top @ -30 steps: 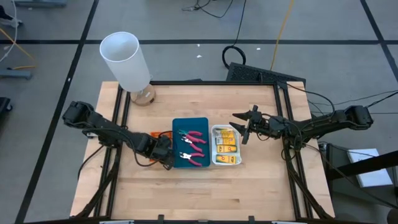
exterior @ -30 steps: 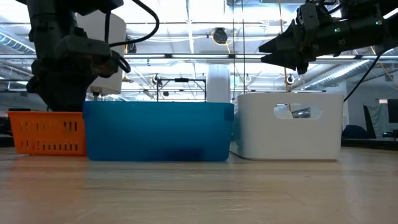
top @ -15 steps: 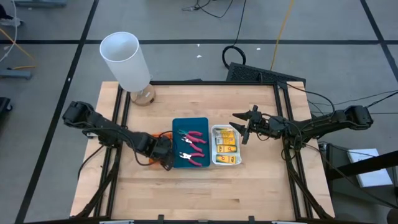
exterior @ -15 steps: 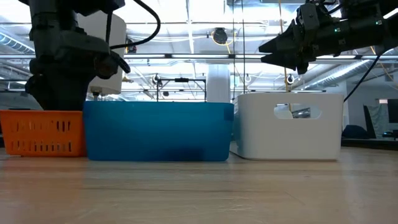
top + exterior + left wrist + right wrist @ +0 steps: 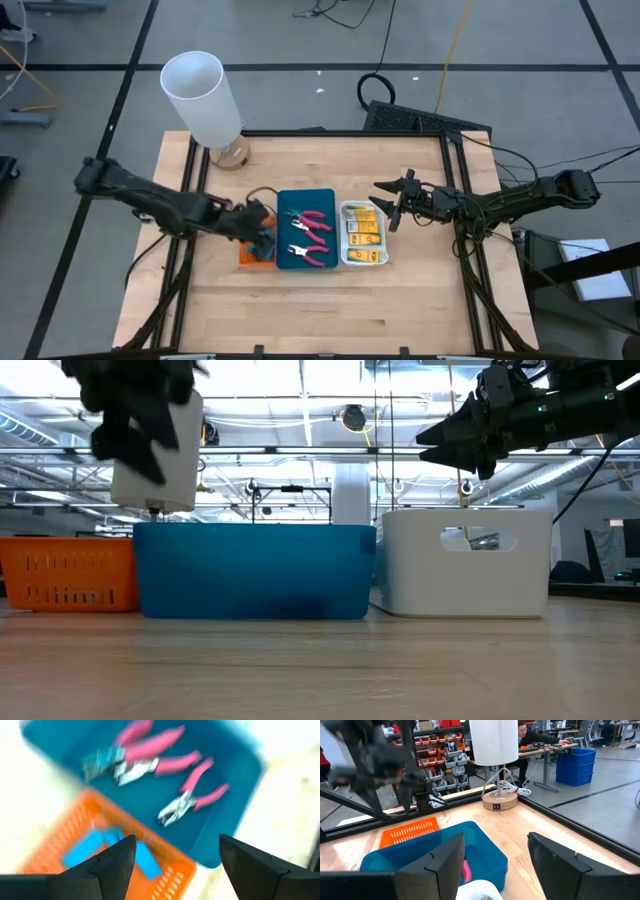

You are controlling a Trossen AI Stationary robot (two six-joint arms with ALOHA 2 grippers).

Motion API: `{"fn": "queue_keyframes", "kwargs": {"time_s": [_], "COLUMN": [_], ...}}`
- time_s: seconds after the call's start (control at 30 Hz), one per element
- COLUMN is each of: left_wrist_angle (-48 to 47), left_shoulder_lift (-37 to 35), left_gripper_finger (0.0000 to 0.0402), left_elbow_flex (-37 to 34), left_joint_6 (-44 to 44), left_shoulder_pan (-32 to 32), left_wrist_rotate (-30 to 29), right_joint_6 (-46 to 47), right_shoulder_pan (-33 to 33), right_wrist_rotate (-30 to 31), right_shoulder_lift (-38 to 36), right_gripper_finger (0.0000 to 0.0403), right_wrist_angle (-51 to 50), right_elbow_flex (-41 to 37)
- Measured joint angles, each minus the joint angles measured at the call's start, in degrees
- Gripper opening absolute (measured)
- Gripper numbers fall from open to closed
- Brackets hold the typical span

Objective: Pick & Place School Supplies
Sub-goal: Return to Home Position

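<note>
A: So, the sorting looks finished to me. What is left to do on the tabletop [image 5: 330, 310]?

B: Only the retreat, I'd judge. The lamp [image 5: 205, 95] stands at the 11 o'clock corner. Three bins sit in a row mid-table: the blue bin [image 5: 320, 199] in the middle, the orange bin [image 5: 246, 256] at its 9 o'clock, and the white bin [image 5: 364, 264] at its 3 o'clock.

A: And the supplies?

B: All binned, as far as I can see. The pliers [image 5: 312, 222] lie in the blue bin, the packets [image 5: 364, 232] in the white bin and the erasers [image 5: 95, 847] in the orange bin.

A: The arms?

B: The left hand [image 5: 260, 232] hangs above the seam between the orange and blue bins, fingers spread wide, gripping nothing. The right hand [image 5: 388, 207] hovers off the white bin's 2 o'clock corner, also wide open and empty.

A: How should the left arm go home?

B: Rise first, well clear of the bin walls, then draw back toward 9 o'clock. Keep the sweep short of the lamp. Go gently, so the forearm doesn't nudge the orange bin.
</note>
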Motion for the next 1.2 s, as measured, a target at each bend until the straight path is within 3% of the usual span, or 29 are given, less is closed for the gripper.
{"fn": "queue_keyframes", "kwargs": {"time_s": [0.07, 0.3, 0.63, 0.8, 0.87, 0.97, 1.2], "left_wrist_angle": [0.12, -3.0, -2.01, 0.93, 6.59, 14.31, 24.25], "left_shoulder_lift": [-4.29, -20.08, -31.11, -33.12, -34.53, -36.61, -47.59], "left_gripper_finger": [0.029, 0.0289, 0.0287, 0.0287, 0.0287, 0.0287, 0.0287], "left_elbow_flex": [0.0, 0.0, 0.0, -1.44, -4.17, -9.64, -24.01], "left_joint_6": [8.01, 32.29, 36.5, 45.01, 48.07, 52.11, 49.52], "left_shoulder_pan": [0.0, 0.43, 0.44, 0.44, 0.51, 0.89, 3.32], "left_wrist_rotate": [-0.85, 5.19, 4.74, -4.42, -7.05, -5.8, -4.16], "right_joint_6": [0.0, -0.39, -0.39, -0.39, -0.39, -0.21, 0.19], "right_shoulder_pan": [0.0, 0.0, -0.04, -0.04, -0.04, -0.04, -0.02], "right_wrist_rotate": [0.02, 0.12, 0.15, 0.17, 0.17, 0.15, -0.16], "right_shoulder_lift": [0.0, 0.0, 0.0, 0.0, 0.02, 0.01, 0.0], "right_gripper_finger": [0.021, 0.021, 0.021, 0.021, 0.021, 0.021, 0.021], "right_wrist_angle": [-0.02, -0.09, -0.58, -1.03, -1.27, -2.31, -1.74], "right_elbow_flex": [0.01, 0.0, 0.01, 0.02, 0.01, 0.01, 0.02]}}
